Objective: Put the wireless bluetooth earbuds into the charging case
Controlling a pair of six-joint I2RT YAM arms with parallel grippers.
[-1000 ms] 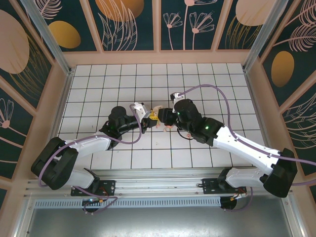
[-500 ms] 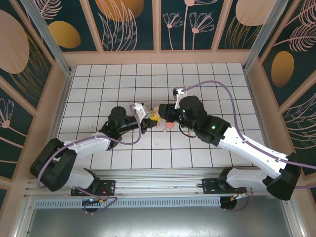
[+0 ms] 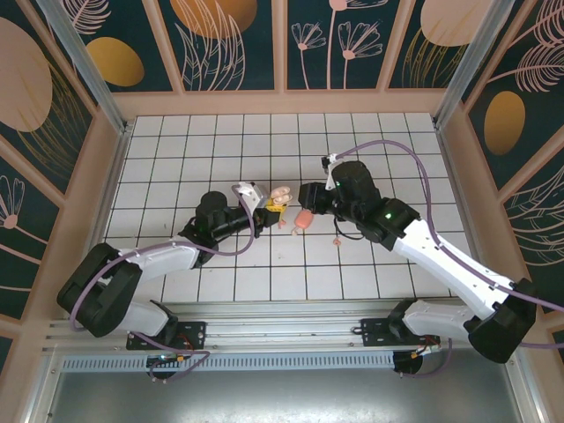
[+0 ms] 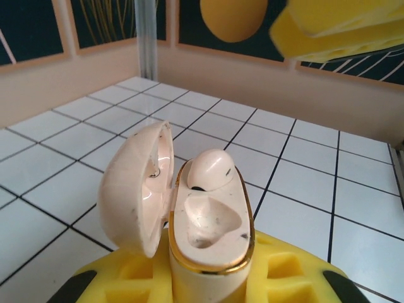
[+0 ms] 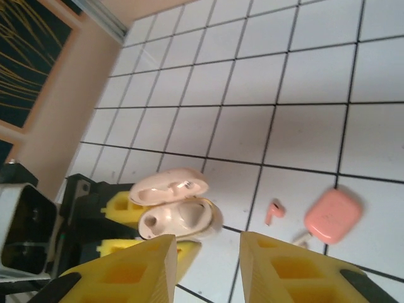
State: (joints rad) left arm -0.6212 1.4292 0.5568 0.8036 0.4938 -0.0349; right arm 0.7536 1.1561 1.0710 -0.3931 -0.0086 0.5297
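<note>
My left gripper (image 4: 208,281) is shut on the charging case (image 4: 211,221), a cream shell with a gold rim, held upright with its lid (image 4: 132,189) swung open to the left. One earbud (image 4: 211,169) sits in the far socket; the near socket is hollow. In the right wrist view the case (image 5: 180,218) lies just beyond my right gripper (image 5: 207,246), which is open with nothing between its fingers. A pink earbud (image 5: 273,211) lies on the tile to the case's right. From above, the left gripper (image 3: 269,206) and right gripper (image 3: 308,196) flank the case (image 3: 280,193).
A salmon-pink rounded piece (image 5: 332,214) lies on the tiles beside the loose earbud, with a small cream bit (image 5: 302,238) against it; from above this salmon-pink piece (image 3: 300,218) is just below the grippers. A right finger (image 4: 341,28) hangs above the case. Wooden walls (image 3: 282,101) ring the tiled floor.
My right gripper has pulled back up and to the right, away from the case. The open case and the salmon-pink piece now show. The left arm has barely moved.
</note>
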